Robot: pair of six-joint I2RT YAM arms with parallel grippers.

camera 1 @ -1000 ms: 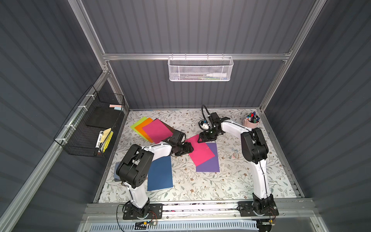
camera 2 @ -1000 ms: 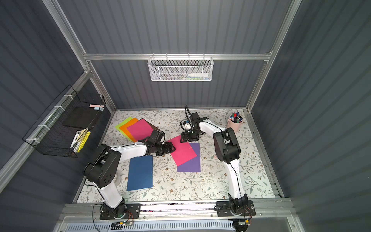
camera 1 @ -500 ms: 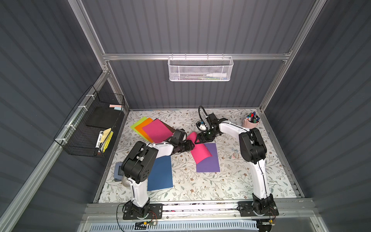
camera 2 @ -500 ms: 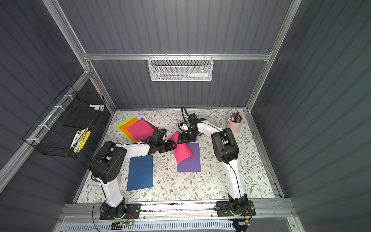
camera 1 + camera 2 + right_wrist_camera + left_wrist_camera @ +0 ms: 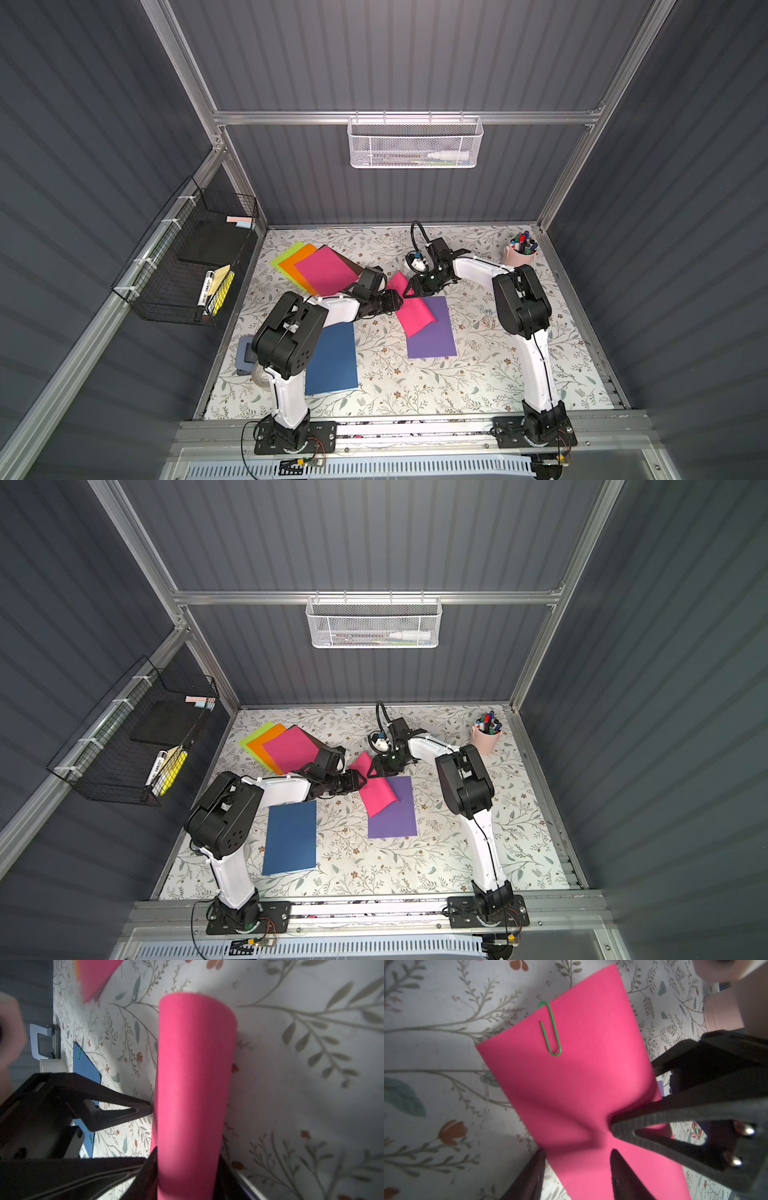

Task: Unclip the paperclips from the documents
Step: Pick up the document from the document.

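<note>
While the left hand (image 5: 577, 1153) holds the curled pink paper sheet (image 5: 417, 318) off the bench (image 5: 415, 386), the right hand (image 5: 187, 1155) has closed on it too.

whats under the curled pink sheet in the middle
The curled pink sheet covers a corner of the purple sheet with its near end; the purple sheet lies flat on the floral table cover. Its raised far end hangs over bare cover. Anything on the hidden purple corner cannot be seen.

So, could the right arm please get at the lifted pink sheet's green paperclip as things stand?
Probably not yet: the right claw is around that curled pink sheet, short of the uncovered green paperclip on its free end.
</note>
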